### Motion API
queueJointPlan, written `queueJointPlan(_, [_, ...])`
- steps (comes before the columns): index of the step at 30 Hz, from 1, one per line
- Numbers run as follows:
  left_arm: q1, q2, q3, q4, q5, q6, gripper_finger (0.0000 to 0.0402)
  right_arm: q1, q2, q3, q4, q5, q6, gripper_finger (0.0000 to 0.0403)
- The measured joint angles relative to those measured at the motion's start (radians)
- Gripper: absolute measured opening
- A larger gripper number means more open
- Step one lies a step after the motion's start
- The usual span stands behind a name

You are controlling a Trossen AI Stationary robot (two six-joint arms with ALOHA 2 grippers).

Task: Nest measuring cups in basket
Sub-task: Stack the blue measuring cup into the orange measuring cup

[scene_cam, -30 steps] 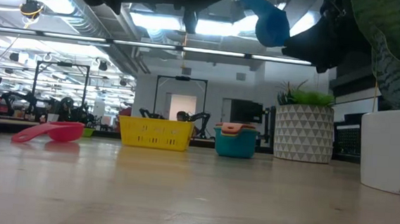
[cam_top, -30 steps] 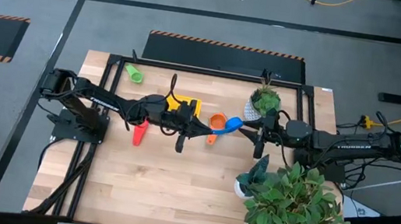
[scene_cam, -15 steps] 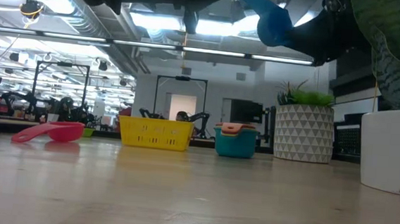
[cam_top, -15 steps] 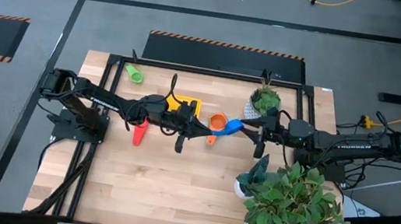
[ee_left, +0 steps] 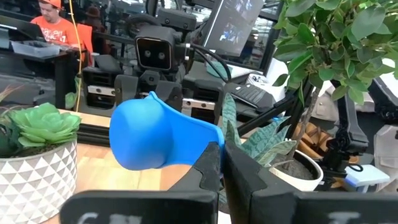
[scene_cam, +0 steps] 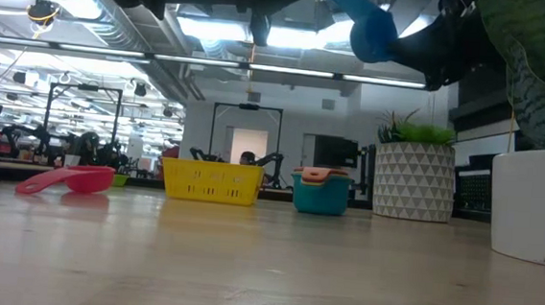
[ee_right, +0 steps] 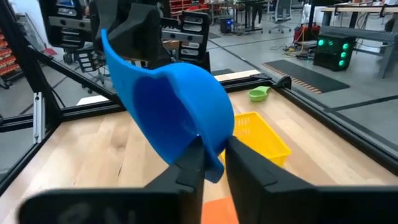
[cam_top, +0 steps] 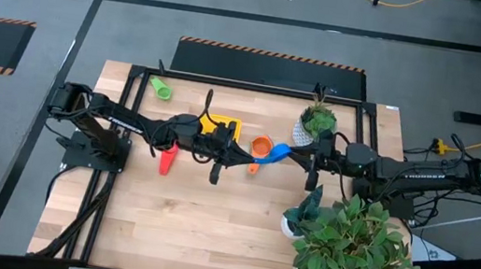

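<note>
left fingers (ee_left: 219, 163) pinch blue cup's (ee_left: 152, 132) flat handle | right fingers (ee_right: 210, 163) clamp its smooth rounded rim

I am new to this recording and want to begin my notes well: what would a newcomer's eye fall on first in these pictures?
The blue cup hangs in the air over mid-table, with the left gripper on its handle and the right gripper on its rim. Near it on the table, a stack of cups stands beside the yellow basket, and a red cup lies apart on the basket's other side.
</note>
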Motion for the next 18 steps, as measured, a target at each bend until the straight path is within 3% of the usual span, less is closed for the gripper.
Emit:
queueJointPlan(5, [0.0,0.0,0.0,-0.001,-0.001,0.0,0.0005,0.0,0.0,0.0,-0.001,0.006,0.0,0.0033])
queueJointPlan(18, [0.0,0.0,0.0,-0.001,-0.002,-0.002,0.0033,0.001,0.0,0.0,-0.005,0.018,-0.001,0.0035])
